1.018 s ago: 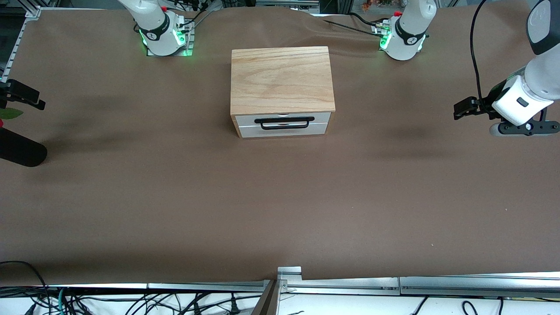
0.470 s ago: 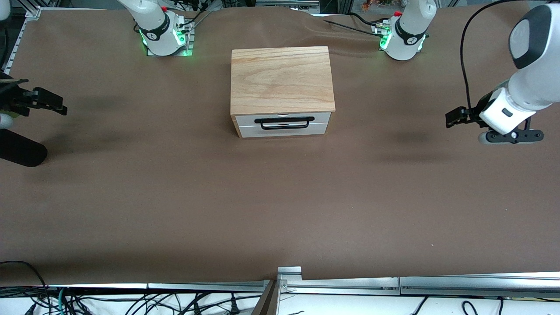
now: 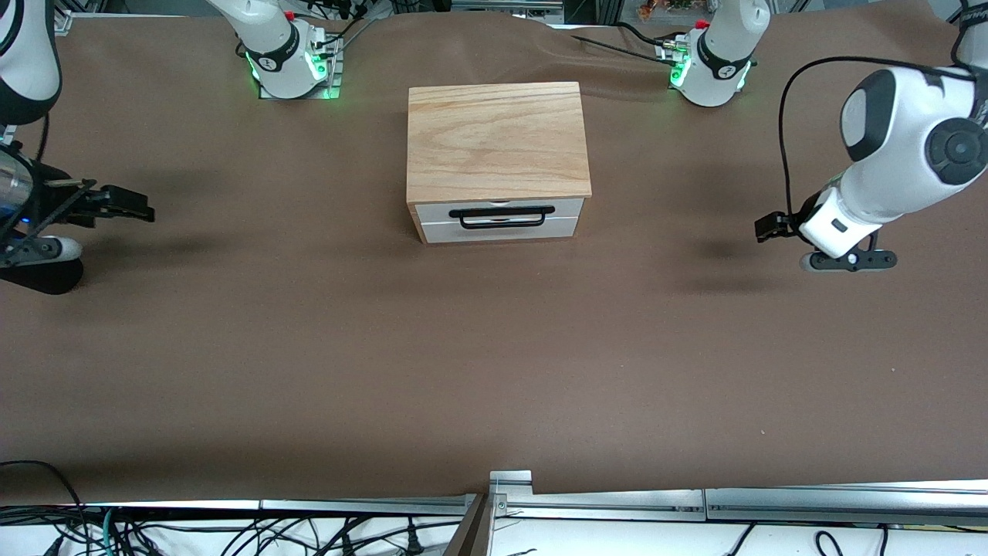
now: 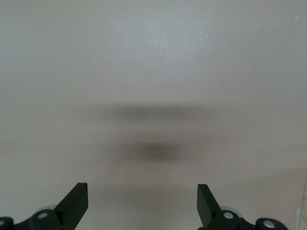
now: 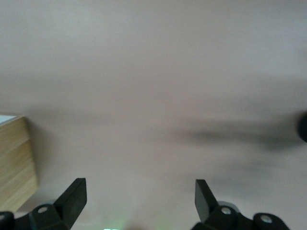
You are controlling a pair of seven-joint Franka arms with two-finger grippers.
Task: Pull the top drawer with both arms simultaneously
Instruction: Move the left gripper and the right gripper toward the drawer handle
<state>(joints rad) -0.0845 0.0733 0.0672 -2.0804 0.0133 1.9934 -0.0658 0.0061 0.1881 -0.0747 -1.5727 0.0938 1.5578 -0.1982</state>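
While no legible writing is seen on any surface, the top drawer [image 3: 499, 210] is found shut in the wooden box [image 3: 495, 143] at mid-table, its black handle [image 3: 502, 216] untouched. Since the earlier frame, both grippers have been brought inward toward the box. The left gripper [image 3: 769, 228] is held over bare tablecloth [image 3: 494, 347] toward the left arm's end, fingers [image 4: 76, 199] spread wide, nothing held. The right gripper [image 3: 127, 205] is likewise wide open and empty over the right arm's end.
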